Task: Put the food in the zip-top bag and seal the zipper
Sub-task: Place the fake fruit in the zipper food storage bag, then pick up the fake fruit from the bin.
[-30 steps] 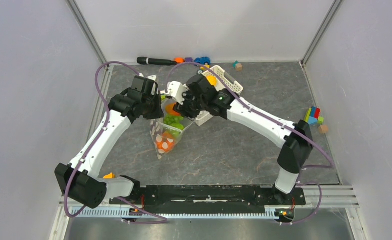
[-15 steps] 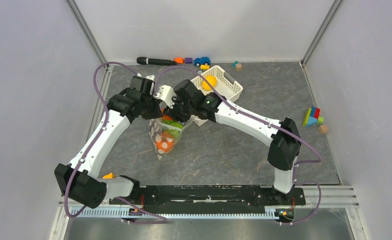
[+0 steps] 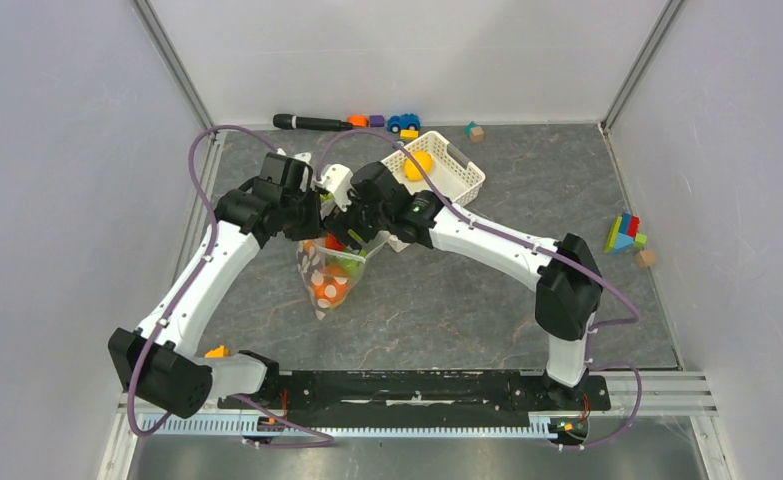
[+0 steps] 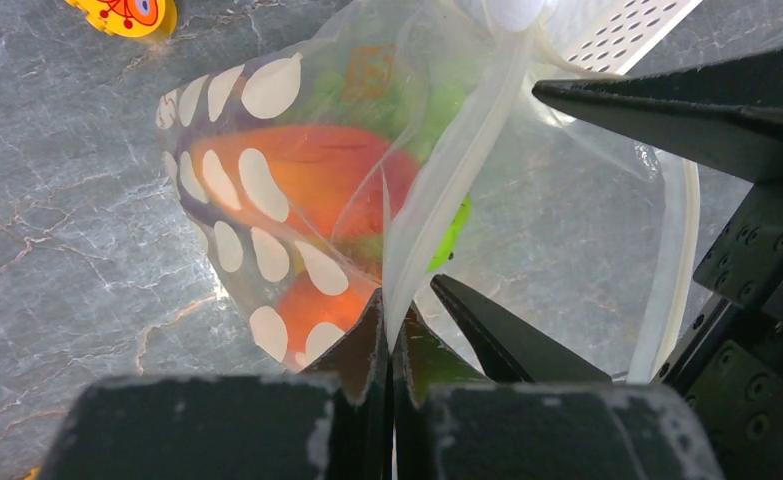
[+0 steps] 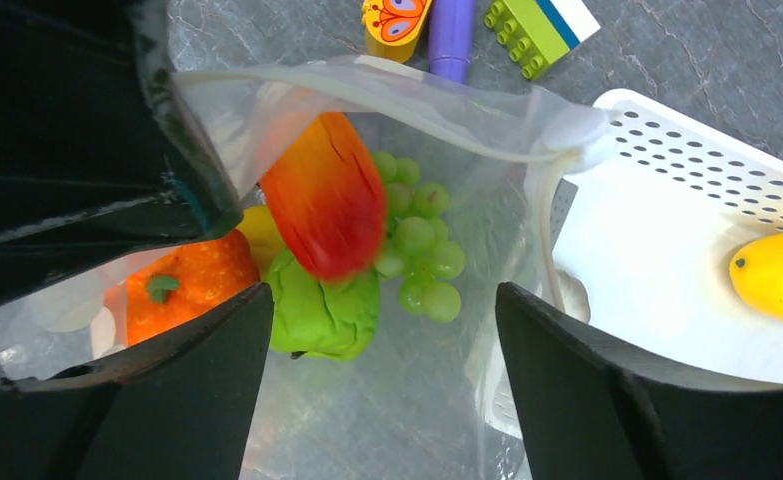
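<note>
Top external: grey marbled table (image 3: 467,300); left pincer (image 4: 389,335) tight on bag (image 3: 329,282), right pincer (image 5: 382,292) spread.

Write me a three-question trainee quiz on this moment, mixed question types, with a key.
1. True or false: the left gripper is shut on the zip-top bag edge.
2. Fill in: the right gripper has its jaws ___.
3. The yellow fruit lies: A in the bag; B in the white basket; C in the right gripper.
Key: 1 true; 2 open; 3 B.
</note>
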Controlling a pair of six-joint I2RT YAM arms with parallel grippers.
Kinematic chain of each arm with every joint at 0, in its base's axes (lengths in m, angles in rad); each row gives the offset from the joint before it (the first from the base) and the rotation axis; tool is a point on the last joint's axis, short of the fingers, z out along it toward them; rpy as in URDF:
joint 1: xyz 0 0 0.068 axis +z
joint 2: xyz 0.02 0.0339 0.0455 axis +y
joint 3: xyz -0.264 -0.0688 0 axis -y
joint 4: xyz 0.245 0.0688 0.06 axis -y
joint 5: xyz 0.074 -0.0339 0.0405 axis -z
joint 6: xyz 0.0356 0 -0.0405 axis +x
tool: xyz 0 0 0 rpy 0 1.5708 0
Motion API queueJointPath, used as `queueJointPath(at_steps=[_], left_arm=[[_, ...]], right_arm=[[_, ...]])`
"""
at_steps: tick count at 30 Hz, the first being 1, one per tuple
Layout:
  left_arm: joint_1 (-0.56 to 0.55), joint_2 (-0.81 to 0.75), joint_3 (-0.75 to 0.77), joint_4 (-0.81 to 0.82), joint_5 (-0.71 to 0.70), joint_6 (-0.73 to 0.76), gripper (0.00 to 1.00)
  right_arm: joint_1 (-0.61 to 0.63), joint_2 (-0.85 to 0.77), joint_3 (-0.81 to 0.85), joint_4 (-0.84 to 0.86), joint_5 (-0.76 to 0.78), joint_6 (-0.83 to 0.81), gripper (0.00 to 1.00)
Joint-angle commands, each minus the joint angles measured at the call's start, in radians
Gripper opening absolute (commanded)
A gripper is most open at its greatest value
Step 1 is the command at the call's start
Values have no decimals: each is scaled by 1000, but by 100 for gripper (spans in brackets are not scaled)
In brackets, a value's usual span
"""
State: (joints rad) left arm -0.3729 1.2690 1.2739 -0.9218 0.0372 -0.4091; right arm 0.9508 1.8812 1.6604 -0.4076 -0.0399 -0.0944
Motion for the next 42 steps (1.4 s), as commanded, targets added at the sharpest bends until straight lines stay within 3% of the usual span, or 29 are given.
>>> queueJointPath(at_steps=[1,7,12,23,32,42], left_arm=[[-11,-34,9,43,29,23,2],[-11,-47,7,44,-17,12,2],[-11,-55,7,44,-33,12,2],[-9,-85,10,33,-177,5,2],[-9,-86,15,18,-226,-13,2],[-9,-83,16,19,-200,-11,2]], right_arm=[[9,-69,-28,64,-13,0,89],[4,-153,-64,113,-101,-54,98],[-21,-269,-140,194,-152,-71,98],[-197,-468,-407,465,29,168,98],[-354,-342,-398,461,185,430,98],[-447,-72,-229,425,141,588,98]])
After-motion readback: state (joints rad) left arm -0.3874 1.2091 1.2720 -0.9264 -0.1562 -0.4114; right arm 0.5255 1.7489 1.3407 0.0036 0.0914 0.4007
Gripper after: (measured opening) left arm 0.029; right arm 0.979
